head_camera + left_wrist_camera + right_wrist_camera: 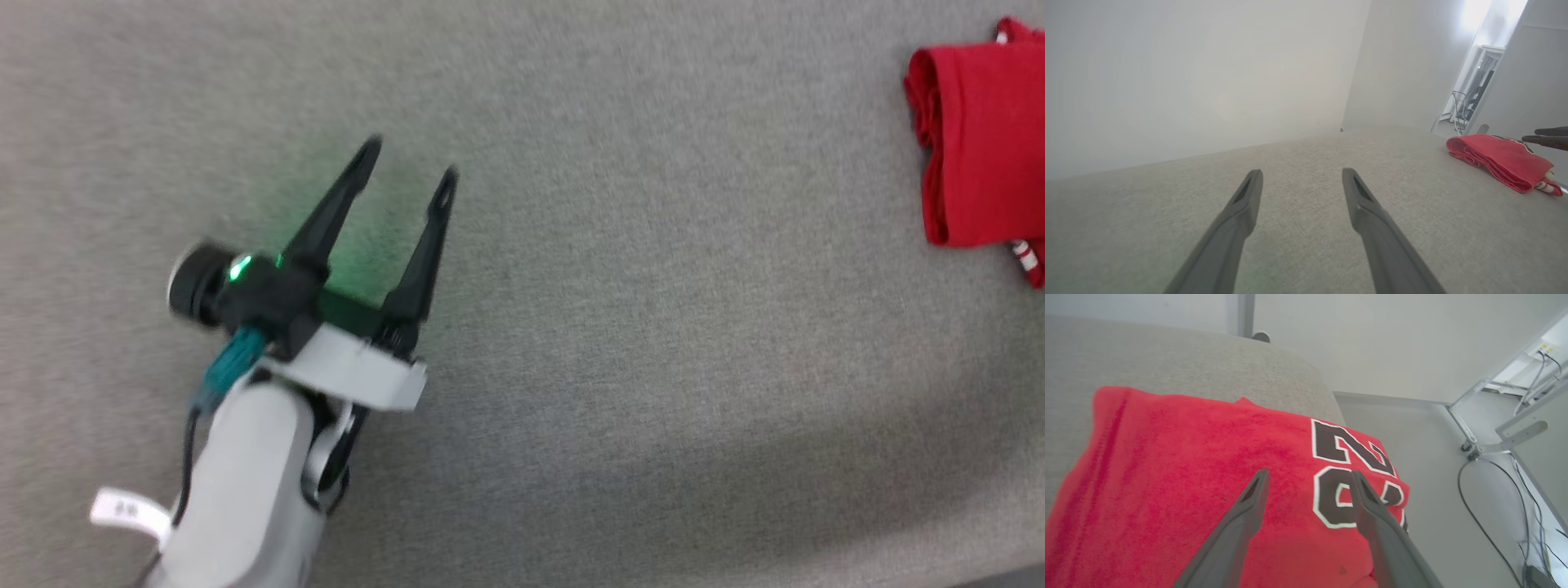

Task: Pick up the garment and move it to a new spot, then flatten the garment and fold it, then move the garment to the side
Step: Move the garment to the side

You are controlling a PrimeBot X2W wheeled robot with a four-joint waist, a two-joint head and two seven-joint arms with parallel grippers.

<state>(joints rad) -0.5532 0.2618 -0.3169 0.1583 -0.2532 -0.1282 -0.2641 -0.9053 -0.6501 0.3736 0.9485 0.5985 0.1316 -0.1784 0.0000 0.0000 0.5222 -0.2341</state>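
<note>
Item: garment (980,139) (1502,161) (1188,477), bright red jersey, folded into a compact stack; black numerals edged in white on the top layer; a bit of red-white striped trim (1024,257) showed at one end. Location: at the right edge of the grey fabric-covered table (653,327), close to a rounded corner, with the numeral end reaching the edge above the pale floor (1433,465). Left gripper (410,159) (1301,173): fingers spread wide and empty, over bare cloth well apart from the garment, a green light on its body. Right gripper (1309,473) (1531,135): fingers parted with nothing clasped, poised just over the garment's top layer beside the numerals; whether the tips touched the fabric could not be told. Nearby: cables (1486,522) on the floor.
</note>
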